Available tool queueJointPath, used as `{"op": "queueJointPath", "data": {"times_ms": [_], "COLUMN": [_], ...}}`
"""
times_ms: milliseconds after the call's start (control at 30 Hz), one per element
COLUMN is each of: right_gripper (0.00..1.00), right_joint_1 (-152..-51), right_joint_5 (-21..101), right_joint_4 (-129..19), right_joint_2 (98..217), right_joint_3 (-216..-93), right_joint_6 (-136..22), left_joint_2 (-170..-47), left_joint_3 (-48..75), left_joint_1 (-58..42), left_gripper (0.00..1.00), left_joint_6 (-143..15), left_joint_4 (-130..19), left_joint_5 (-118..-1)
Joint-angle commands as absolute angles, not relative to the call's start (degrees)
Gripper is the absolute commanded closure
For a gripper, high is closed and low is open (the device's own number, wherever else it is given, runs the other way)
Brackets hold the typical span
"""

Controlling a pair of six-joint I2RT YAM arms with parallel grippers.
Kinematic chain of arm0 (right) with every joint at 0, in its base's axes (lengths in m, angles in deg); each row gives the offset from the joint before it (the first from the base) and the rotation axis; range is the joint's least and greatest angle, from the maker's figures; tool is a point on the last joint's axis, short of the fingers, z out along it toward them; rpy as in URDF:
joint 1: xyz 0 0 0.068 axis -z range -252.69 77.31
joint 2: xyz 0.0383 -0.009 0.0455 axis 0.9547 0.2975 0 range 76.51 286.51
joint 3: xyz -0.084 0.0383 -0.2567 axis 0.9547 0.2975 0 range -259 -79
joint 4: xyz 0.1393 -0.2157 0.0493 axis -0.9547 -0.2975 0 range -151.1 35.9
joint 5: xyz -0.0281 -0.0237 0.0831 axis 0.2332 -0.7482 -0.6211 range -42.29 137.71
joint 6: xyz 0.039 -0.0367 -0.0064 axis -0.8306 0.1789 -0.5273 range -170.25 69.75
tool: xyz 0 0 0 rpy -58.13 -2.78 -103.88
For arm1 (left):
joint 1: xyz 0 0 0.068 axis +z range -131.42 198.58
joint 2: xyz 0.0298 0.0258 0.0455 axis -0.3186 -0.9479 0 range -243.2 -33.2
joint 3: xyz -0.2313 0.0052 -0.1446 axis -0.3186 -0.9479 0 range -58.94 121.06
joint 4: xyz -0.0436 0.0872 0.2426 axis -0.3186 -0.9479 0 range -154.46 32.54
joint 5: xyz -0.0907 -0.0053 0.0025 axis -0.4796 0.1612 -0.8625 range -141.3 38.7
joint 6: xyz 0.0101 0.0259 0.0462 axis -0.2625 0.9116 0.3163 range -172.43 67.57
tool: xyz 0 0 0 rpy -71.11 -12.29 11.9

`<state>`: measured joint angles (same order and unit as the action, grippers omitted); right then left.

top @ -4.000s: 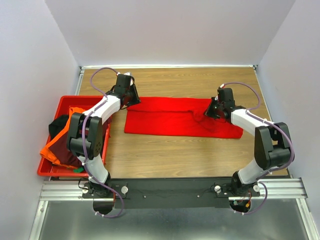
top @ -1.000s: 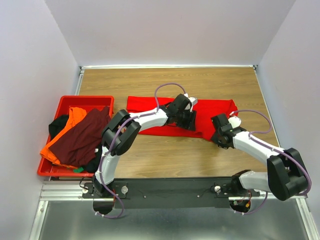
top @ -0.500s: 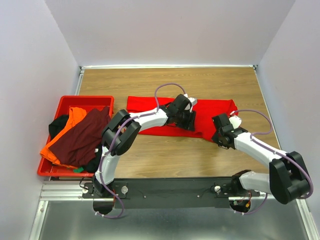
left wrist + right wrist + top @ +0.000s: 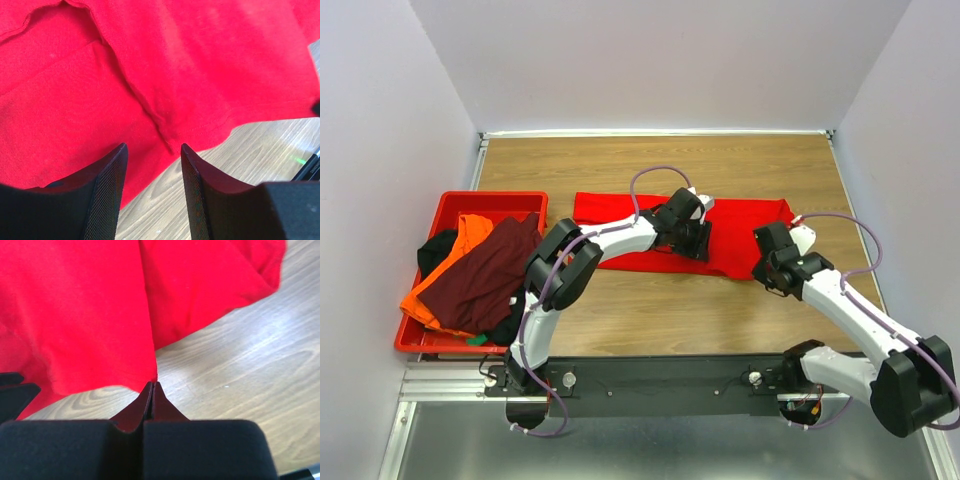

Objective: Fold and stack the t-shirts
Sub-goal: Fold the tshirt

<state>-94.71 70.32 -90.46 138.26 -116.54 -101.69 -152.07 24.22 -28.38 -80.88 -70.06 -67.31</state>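
Note:
A bright red t-shirt (image 4: 620, 215) lies spread across the middle of the wooden table (image 4: 650, 310). My left gripper (image 4: 698, 243) hovers open over its near hem, its jaws (image 4: 153, 147) framing a folded seam of the red cloth (image 4: 200, 60) and bare wood. My right gripper (image 4: 761, 268) is at the shirt's near right corner. In the right wrist view its jaws (image 4: 152, 385) are shut on the edge of the red cloth (image 4: 75, 315), which hangs lifted off the wood. A maroon t-shirt (image 4: 485, 275), an orange one (image 4: 470, 232) and a black one (image 4: 432, 250) lie heaped at the left.
A red plastic crate (image 4: 490, 196) holds the heaped shirts at the table's left edge. Grey walls close in the table on the far, left and right sides. The arms' bases sit on a black rail (image 4: 660, 380) at the near edge.
My right gripper has closed on the red shirt's near right corner and drawn back a little to the right, its elbow swinging outward. The left gripper has moved to the right over the shirt and is open.

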Motion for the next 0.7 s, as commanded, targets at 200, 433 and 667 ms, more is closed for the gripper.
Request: {"op": "queueJointPath", "data": {"times_ms": [200,433,667], "right_gripper": [0.99,1.0,1.0], "right_joint_1": [-94.4,-94.5,-94.4], "right_joint_5": [75.4,71.1,70.3], "right_joint_4": [-96.5,-93.1,-88.6], "right_joint_2": [137.2,146.2,155.6], "right_joint_3": [-120.0,-123.6,-130.0], "right_joint_6": [-102.6,-99.1,-95.8], "left_joint_2": [-152.5,-151.7,-148.6], "left_joint_3": [25.3,25.5,24.9], "left_joint_1": [-28.7,-28.8,-26.5], "left_gripper": [0.46,0.47,0.47], "left_joint_6": [-79.9,-79.9,-79.5], "left_joint_4": [-70.8,-71.1,-72.1], "left_joint_5": [-66.2,-66.3,-65.3]}}
